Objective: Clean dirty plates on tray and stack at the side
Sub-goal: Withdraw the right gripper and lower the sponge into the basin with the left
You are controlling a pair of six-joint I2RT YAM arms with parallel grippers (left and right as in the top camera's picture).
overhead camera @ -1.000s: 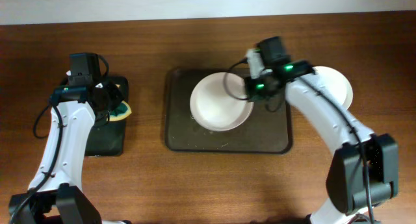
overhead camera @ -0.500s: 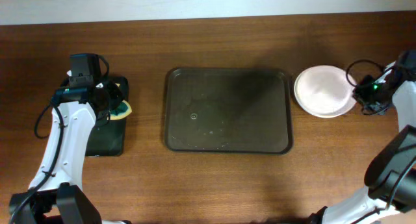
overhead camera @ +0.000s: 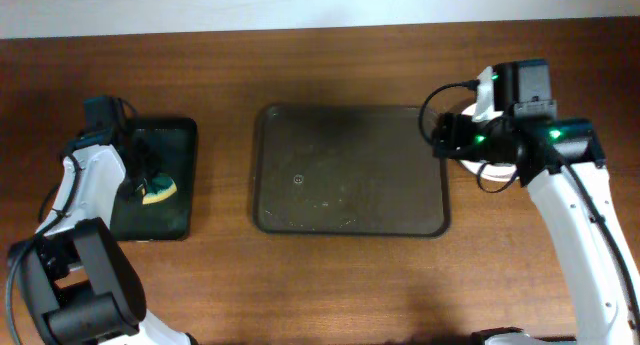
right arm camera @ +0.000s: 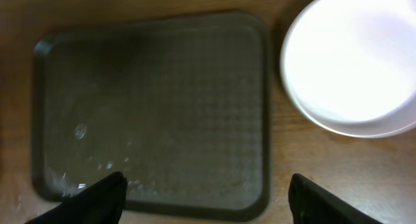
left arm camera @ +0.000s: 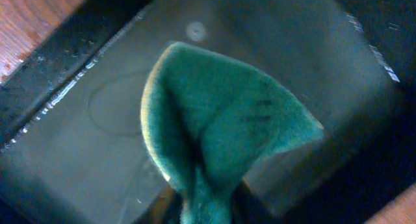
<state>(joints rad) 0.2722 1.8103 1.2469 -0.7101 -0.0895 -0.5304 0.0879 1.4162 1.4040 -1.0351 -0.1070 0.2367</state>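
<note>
The dark brown tray lies mid-table with nothing on it; it fills the left of the right wrist view. The white plates sit stacked on the wood just right of the tray. In the overhead view my right arm covers most of them and only a bit of white rim shows. My right gripper hangs open and empty above the tray's right edge. My left gripper is starting to open on a folded green sponge, held over the small black tray.
The small black tray is at the far left of the table, with the green-and-yellow sponge over its middle. Bare brown wood surrounds both trays. A pale wall runs along the far table edge.
My right gripper carried the last plate off the brown tray to the stack at the right, let go and opened wide. My left arm shifted left with the sponge, lower over the black tray.
</note>
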